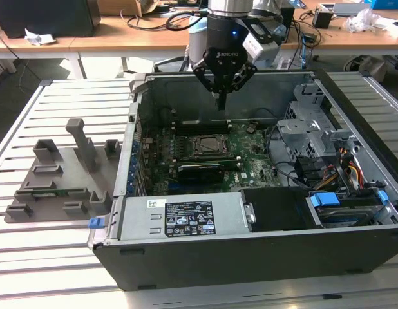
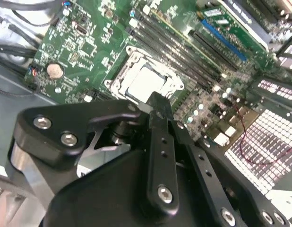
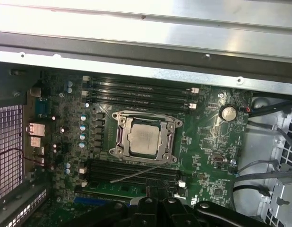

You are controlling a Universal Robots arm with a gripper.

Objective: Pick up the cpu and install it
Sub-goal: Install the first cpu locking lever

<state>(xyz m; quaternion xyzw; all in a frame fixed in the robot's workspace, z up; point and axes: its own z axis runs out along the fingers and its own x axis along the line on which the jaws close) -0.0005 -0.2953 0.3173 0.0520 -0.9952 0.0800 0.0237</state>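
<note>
We see a slatted metal workbench (image 1: 64,103) carrying an open computer case (image 1: 250,244), lying on its side, in the exterior view. Just beside it, toward that view's left, a grey plastic fixture tray (image 1: 60,177) rests on the same slats.

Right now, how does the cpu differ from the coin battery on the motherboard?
The cpu is square, while the coin battery is round. The cpu is clearly the larger; the coin battery is much smaller. The cpu sits inside a metal socket frame at the middle of the motherboard, while the coin battery sits off to one side near the board's edge. Both are flat, shiny and silver-grey, lying face up.
</note>
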